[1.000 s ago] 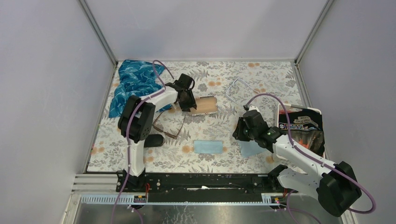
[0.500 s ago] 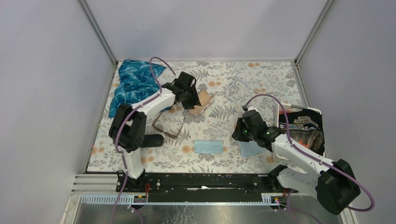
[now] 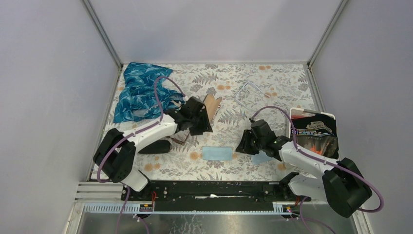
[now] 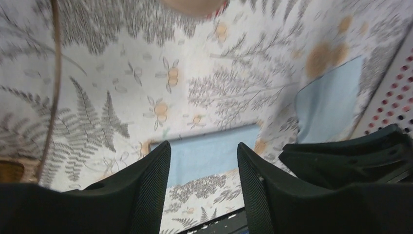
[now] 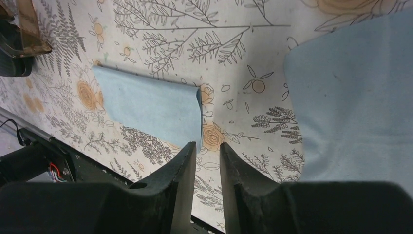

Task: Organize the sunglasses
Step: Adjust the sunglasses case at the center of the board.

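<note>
Left arm: it reaches from its base at the near edge toward 1 o'clock and lies low over the counter [image 3: 272, 78]. The wrist is tilted, so the fingers point toward the near side, at the blue cloth [image 3: 218, 153].
Left claw [image 4: 203, 145]: the fingers are apart and nothing is between them.
Sunglasses [image 3: 181, 140]: they lie on the counter at about 8 to 9 o'clock from the left claw in the top view, mostly hidden under the wrist. In the left wrist view one slim brown arm runs on the 9 o'clock side, outside the fingers.
Right arm: it bends toward 10 o'clock, low over the edge of the second blue cloth [image 3: 263, 157].
Right claw [image 5: 208, 146]: only a narrow gap is left between the fingers, and it holds nothing.
Sunglasses from the right claw: at 9 o'clock, well apart.
</note>
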You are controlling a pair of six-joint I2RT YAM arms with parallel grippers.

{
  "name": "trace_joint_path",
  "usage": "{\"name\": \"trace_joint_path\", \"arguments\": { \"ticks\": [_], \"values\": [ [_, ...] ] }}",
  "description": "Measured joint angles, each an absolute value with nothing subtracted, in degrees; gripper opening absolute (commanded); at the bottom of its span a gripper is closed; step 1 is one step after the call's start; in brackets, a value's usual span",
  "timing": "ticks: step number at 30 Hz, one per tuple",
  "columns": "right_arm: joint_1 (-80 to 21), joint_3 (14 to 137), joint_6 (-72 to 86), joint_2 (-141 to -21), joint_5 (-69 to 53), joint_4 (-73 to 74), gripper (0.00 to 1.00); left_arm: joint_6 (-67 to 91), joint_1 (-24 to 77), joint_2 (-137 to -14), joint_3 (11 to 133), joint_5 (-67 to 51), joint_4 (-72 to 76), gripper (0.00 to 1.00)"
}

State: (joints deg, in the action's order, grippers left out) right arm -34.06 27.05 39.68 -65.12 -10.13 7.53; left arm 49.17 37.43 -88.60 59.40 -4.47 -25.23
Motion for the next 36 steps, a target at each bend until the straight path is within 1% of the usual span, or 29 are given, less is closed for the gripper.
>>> {"name": "trace_joint_path", "arguments": {
  "ticks": [4, 6, 9, 14, 17, 21, 25, 29, 36],
  "values": [
    [-34.1, 25.8, 40.8, -66.3, -11.6, 6.2, 0.32, 50.7, 40.2, -88.5, 56.6, -3.8, -25.4, 0.61],
    [-34.1, 25.7, 41.1, -67.1, -11.7, 5.4, 0.32, 50.8, 40.4, -89.6, 58.4, -2.8, -25.8, 0.63],
    [-34.1, 25.8, 41.1, -67.5, -11.7, 4.8, 0.33, 49.3, 40.4, -94.4, 66.4, 0.0, -26.7, 0.63],
    [-34.1, 26.3, 41.1, -65.8, -11.4, 5.3, 0.34, 43.8, 38.3, -107.2, 86.0, 2.2, -28.0, 0.62],
    [-34.1, 26.5, 41.1, -62.8, -10.6, 6.6, 0.34, 41.9, 35.6, -113.4, 92.2, 2.3, -28.0, 0.62],
    [-34.1, 26.5, 41.2, -59.3, -9.2, 8.2, 0.34, 41.6, 31.9, -118.0, 94.2, 1.6, -28.2, 0.59],
    [-34.1, 26.5, 41.3, -58.5, -8.6, 8.9, 0.34, 42.0, 29.6, -122.0, 95.4, -0.2, -28.2, 0.54],
    [-34.1, 26.3, 41.5, -58.3, -8.2, 10.2, 0.34, 42.5, 29.8, -124.9, 95.8, -2.0, -28.1, 0.50],
    [-34.1, 26.3, 41.5, -58.3, -8.0, 11.0, 0.34, 41.2, 31.6, -124.7, 94.2, -3.7, -27.8, 0.48]
  ]
}}
